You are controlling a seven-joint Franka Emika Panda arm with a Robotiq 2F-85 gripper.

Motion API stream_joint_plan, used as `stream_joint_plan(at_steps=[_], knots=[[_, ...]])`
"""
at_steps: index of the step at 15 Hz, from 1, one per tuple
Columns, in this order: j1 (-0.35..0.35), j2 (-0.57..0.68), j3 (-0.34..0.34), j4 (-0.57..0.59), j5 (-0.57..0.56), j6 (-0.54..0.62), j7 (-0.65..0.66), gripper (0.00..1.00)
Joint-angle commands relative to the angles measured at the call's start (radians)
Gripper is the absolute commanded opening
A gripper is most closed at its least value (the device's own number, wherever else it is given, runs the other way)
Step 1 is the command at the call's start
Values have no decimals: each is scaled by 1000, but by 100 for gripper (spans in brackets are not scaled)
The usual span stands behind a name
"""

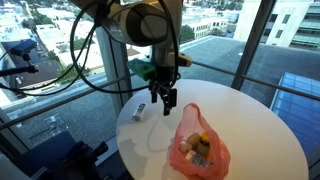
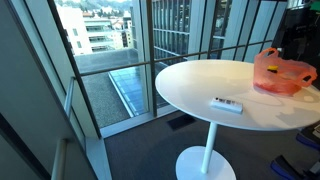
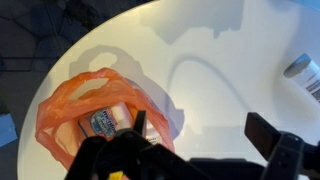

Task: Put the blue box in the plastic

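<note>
1. Translucent orange plastic bag [image 1: 198,146] sits on the round white table [image 1: 260,130], also seen in an exterior view [image 2: 283,72]. Its mouth faces up and its handles are spread, so it is placed to be loaded from above.
2. Wrist view: the bag [image 3: 70,105] already holds packaged items, one with a bluish label [image 3: 103,122]. Whether that is the blue box of the task cannot be told.
3. No blue box is clearly visible elsewhere. A small white cylindrical object with dark markings [image 2: 227,104] lies on the table, well apart from the bag; it shows in an exterior view [image 1: 140,110] near the arm.
4. Black two-finger gripper [image 1: 167,98] hangs above the table, just beside the bag, not touching it.
5. Wrist view: gripper [image 3: 200,140] fingers stand wide apart, nothing between them; one fingertip overlaps the bag rim in the picture, contact uncertain.
6. Judgement: either the box is already bagged or the pick is not yet begun.
</note>
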Motion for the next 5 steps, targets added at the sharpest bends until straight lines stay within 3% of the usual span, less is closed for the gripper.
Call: stream_joint_plan(at_steps=[1,5], knots=[[11,-51,25,-25,-55,-30,-21,100],[12,-25,31,-17,-34,-13,-16,100]])
